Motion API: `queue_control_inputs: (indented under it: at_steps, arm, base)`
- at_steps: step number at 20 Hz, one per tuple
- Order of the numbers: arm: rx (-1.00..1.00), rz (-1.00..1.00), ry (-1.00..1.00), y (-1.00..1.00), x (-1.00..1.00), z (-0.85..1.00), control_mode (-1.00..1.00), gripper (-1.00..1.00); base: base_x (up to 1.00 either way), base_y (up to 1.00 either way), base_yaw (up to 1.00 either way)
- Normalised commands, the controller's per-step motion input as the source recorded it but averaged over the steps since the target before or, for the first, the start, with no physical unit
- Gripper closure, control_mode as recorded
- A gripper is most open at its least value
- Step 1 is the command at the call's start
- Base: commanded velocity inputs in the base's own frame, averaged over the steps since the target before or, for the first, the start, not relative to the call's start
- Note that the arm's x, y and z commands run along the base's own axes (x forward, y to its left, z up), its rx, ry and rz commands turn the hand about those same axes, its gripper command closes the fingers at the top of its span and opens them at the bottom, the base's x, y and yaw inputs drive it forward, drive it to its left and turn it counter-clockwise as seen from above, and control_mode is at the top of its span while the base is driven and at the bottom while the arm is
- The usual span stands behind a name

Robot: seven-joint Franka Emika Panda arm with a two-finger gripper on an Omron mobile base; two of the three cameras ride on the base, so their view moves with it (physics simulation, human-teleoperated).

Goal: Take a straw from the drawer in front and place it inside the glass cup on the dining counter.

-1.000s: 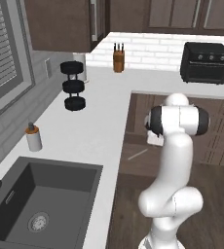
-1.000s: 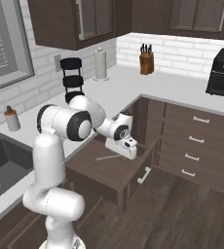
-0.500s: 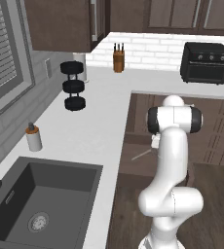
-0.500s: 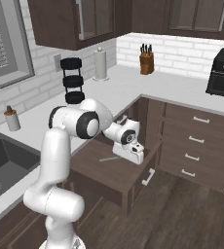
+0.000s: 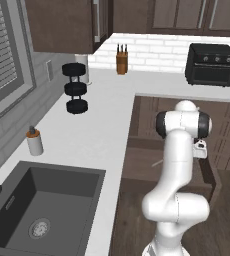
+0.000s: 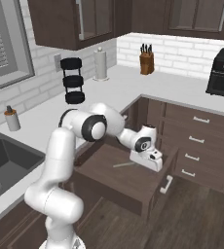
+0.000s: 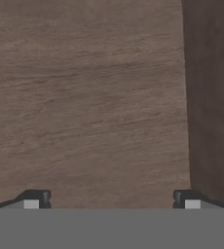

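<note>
Reaching into the open drawer (image 6: 133, 187), a wide shallow box of dark brown wood with a small pale handle on its pulled-out front, the white arm's two-finger gripper (image 6: 155, 163) hangs low over the drawer floor near the front right corner. In the hand view the two dark fingertips (image 7: 36, 198) stand far apart, spread to full width with nothing between them; beneath them lies bare wood grain, with the darker inner wall of the drawer along the right edge.

The straw (image 6: 123, 165), a very thin pale straight stick, lies flat on the drawer floor just beside the hand, on the side toward the arm's base. From the left base camera a short length of it (image 5: 156, 163) shows beside the arm's upright link. A small pale patch at the upper left corner of the hand view may be one end of it; this cannot be told for certain.

The step in hand appears to be pushing the drawer further open from inside: the drawer is already open and the straw untouched. The next move seems to call for shifting the hand sideways until the straw lies between the fingertips, crosswise to them, then lowering almost to the wood and closing. So thin an object lying flat may slip from the pads or roll away.
</note>
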Motion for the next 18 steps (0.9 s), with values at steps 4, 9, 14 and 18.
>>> queue_control_inputs:
  at_steps: [4,9,14,18]
  arm:
    - [-0.1,-0.08,-0.22,-0.95,-0.54,0.42,-1.0,-1.0]
    - [0.0,-0.07,-0.09,0.24,-0.21,0.67,-1.0,-1.0]
    - [0.0,-0.11,0.0,1.0,0.0,0.33,-1.0,-1.0]
    - [0.0,-0.16,0.0,0.94,0.03,0.15,-1.0,-1.0]
  base:
    - [0.0,0.0,0.0]
    - [0.0,0.0,0.0]
    - [0.0,0.0,0.0]
    - [0.0,0.0,0.0]
